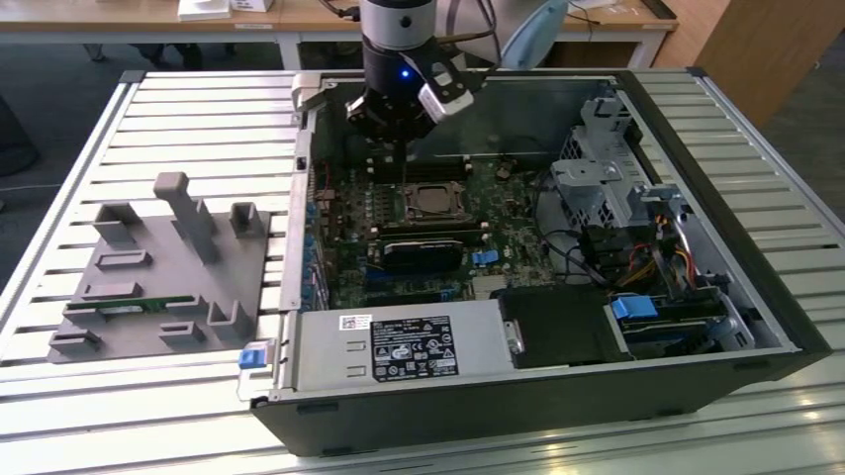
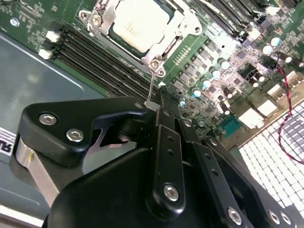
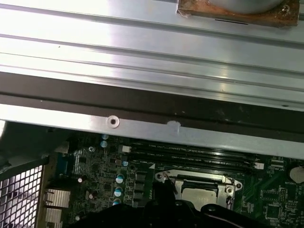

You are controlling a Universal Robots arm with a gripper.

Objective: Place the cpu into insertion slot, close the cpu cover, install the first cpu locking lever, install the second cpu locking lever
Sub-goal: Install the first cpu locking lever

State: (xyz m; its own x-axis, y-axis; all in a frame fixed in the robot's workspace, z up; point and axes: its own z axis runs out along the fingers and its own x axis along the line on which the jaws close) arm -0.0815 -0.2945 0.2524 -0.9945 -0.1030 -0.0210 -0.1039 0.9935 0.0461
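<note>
The cpu (image 2: 135, 21) lies flat in its socket on the green motherboard, its silvery top showing through the opening of the cpu cover (image 2: 103, 19), which is down around it. In the exterior view the cpu (image 1: 429, 202) is just in front of my gripper (image 1: 394, 134), which hangs over the rear of the board. A thin wire locking lever (image 2: 151, 83) rises from the socket's corner screw to my gripper (image 2: 151, 108), whose black fingers look shut on its end. The first wrist view also has the cpu (image 3: 199, 194) and cover (image 3: 190, 179).
The open computer case (image 1: 739, 297) lies on a slatted metal table (image 1: 198, 119). A grey fixture block (image 1: 158, 267) stands at the exterior view's left. Memory slots (image 2: 104, 66) run beside the socket; a drive cage (image 1: 601, 188), cables and power supply (image 1: 396, 346) crowd the case.
</note>
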